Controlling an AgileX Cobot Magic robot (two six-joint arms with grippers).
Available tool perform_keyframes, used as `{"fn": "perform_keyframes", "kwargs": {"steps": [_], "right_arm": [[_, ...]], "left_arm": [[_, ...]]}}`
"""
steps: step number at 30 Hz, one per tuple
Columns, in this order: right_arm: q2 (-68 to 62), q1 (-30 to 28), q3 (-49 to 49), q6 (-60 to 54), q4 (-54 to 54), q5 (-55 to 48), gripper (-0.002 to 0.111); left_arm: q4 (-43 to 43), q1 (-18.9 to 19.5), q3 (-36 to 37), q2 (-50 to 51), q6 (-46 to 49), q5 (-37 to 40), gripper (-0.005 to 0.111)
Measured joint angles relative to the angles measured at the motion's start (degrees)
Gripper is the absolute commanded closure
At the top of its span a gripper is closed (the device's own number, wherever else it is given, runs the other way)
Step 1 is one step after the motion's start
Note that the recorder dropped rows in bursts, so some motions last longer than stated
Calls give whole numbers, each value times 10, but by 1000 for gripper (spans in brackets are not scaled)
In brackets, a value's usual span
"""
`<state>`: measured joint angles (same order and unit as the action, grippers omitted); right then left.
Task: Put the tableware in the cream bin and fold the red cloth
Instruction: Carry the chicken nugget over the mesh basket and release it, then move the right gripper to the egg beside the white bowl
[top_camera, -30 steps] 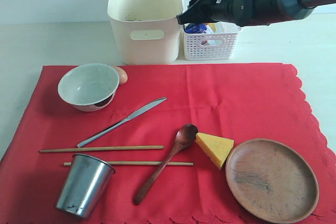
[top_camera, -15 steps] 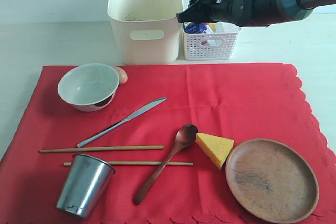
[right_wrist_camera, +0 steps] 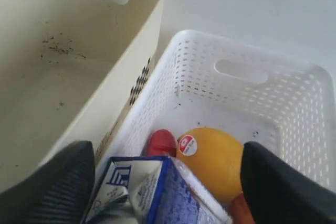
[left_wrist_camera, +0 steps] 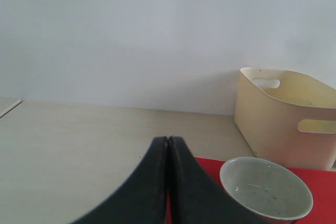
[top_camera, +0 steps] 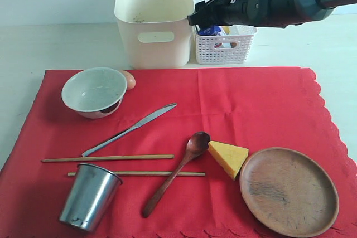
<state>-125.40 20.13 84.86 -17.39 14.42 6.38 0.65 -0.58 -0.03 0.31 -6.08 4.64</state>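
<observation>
On the red cloth (top_camera: 251,104) lie a pale bowl (top_camera: 93,90), a steel cup (top_camera: 89,196), a knife (top_camera: 131,129), two chopsticks (top_camera: 106,159), a dark wooden spoon (top_camera: 175,172) and a brown wooden plate (top_camera: 289,190). The cream bin (top_camera: 153,20) stands behind the cloth, with only specks of dirt showing inside. My right gripper (top_camera: 203,15) hovers over the white basket beside the bin. Its jaws stand wide open (right_wrist_camera: 168,156) around a milk carton (right_wrist_camera: 157,192). My left gripper (left_wrist_camera: 168,140) is shut and empty, near the bowl (left_wrist_camera: 265,192) at the cloth's left edge.
The white lattice basket (top_camera: 226,45) holds the carton, a lemon (right_wrist_camera: 215,156) and a red sausage (right_wrist_camera: 161,142). A cheese wedge (top_camera: 227,157) lies between spoon and plate. A small brown object (top_camera: 129,79) sits behind the bowl. Bare table surrounds the cloth.
The right gripper has opened wider over the basket and the carton now sits lower in it. Nothing on the cloth has moved.
</observation>
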Motion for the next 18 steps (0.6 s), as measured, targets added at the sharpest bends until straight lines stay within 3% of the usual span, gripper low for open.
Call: {"fn": "perform_keyframes", "kwargs": {"steps": [12,18], "right_arm": [[90,3,0,-44,-4,-178,41],[92,58,0,-140,-8,-256,44]], "left_arm": [[0,0,0,0,0,0,104],[0,0,0,0,0,0,104]]}}
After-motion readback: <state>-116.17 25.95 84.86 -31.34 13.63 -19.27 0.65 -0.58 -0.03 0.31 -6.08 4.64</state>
